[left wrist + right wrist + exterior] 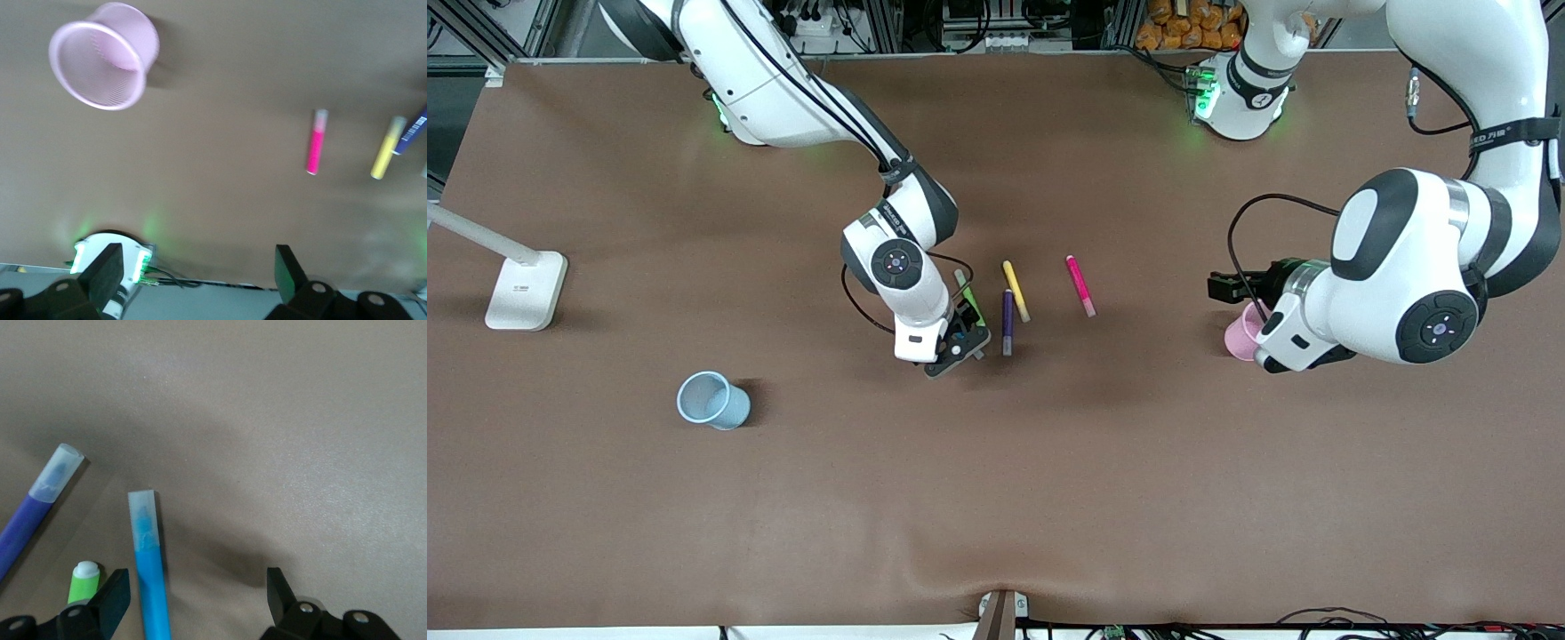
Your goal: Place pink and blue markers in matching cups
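the right gripper [959,342] is down low over the cluster of markers near the middle of the table [996,498], its fingers spread apart with nothing clamped; in the right wrist view the blue marker [151,567] lies flat on the table between the two fingers [110,597], with its grey cap pointing away from the gripper, and it is not pinched. just beside it lie a green marker [83,582] and a dark purple marker [1008,322], and a yellow marker [1016,291] lies a little farther from the front camera. the pink marker [1080,285] lies flat on the table, apart from the others, toward the left arm's end. the left gripper [197,280] waits with its fingers wide open and empty, above the table near the pink cup [1243,332], which stands upright toward the left arm's end. the blue cup [711,400] stands upright toward the right arm's end, nearer the front camera than the markers and well apart from them. a white lamp base [525,289] sits at that same end.
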`<act>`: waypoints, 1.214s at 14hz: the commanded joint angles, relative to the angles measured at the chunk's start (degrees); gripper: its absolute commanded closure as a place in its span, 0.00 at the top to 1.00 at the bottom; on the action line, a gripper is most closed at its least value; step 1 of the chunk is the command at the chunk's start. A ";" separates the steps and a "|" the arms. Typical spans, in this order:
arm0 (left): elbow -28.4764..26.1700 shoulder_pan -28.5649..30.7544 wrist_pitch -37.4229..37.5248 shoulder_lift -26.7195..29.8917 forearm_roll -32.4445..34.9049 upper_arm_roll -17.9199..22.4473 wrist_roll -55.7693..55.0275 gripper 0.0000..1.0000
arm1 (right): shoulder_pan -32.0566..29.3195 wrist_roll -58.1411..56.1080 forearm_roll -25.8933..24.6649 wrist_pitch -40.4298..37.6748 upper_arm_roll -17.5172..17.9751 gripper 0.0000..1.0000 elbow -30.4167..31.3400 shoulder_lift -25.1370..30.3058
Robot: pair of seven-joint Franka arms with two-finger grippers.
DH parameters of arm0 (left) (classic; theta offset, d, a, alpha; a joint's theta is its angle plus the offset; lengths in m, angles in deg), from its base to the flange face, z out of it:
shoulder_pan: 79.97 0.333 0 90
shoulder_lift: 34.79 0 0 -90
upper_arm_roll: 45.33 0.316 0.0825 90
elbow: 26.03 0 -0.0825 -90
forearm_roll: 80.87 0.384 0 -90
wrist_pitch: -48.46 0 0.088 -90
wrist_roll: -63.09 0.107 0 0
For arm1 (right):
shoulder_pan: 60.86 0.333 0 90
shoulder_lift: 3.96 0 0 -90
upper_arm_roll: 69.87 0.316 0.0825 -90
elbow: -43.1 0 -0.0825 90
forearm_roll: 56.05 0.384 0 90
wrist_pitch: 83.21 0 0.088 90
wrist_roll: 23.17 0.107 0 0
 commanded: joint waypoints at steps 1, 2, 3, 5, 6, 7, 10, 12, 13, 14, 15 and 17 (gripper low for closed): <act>0.71 0.10 -0.06 -2.77 -3.38 0.14 -1.21 1.00 | 0.52 1.67 -1.33 0.96 -0.36 0.87 -1.08 -1.01; 0.62 -0.07 -0.06 -3.99 -3.39 0.05 -1.30 1.00 | 0.52 1.67 -1.41 1.14 -0.36 0.86 -0.99 -1.19; 0.62 -0.51 -0.14 -5.05 -3.39 0.14 -1.91 1.00 | 0.52 1.67 -1.42 1.15 -0.45 0.83 -0.99 -1.27; 0.62 -1.21 -1.45 -6.55 -3.56 -0.04 -6.03 1.00 | 0.52 1.67 -1.42 1.15 -0.45 0.76 -0.99 -1.28; 0.44 -1.91 -2.59 -7.34 -3.82 -0.12 -9.18 1.00 | 0.52 1.67 -1.42 1.15 -0.45 0.74 -0.99 -1.28; 0.53 -3.14 -3.91 -8.13 -4.00 -0.21 -12.34 1.00 | 0.52 1.67 -1.42 1.15 -0.36 0.72 -0.99 -1.28; -1.04 -6.30 -9.61 -10.68 -5.05 -0.21 -15.89 1.00 | 0.52 1.76 -1.42 1.15 -0.36 0.58 -0.99 -1.28; -4.82 -8.06 -15.41 -10.60 -7.25 -0.21 -18.08 1.00 | 0.44 1.76 -1.42 1.15 -0.36 0.50 -0.99 -1.28; -5.96 -8.85 -17.26 -10.51 -7.78 -0.30 -18.70 1.00 | 0.43 1.76 -1.42 1.15 -0.36 0.47 -0.99 -1.28; -7.02 -9.56 -18.76 -10.68 -9.00 -0.30 -18.79 1.00 | 0.26 1.76 -1.33 1.15 -0.36 0.43 -0.99 -1.28; -8.25 -10.26 -20.60 -10.86 -10.40 -0.30 -18.79 1.00 | 0.26 1.76 -1.33 1.15 -0.36 0.38 -0.99 -1.28; -8.88 -11.76 -22.20 -12.43 -10.59 -0.30 -18.53 1.00 | 0.26 1.85 -1.33 1.23 -0.36 0.26 -0.99 -1.28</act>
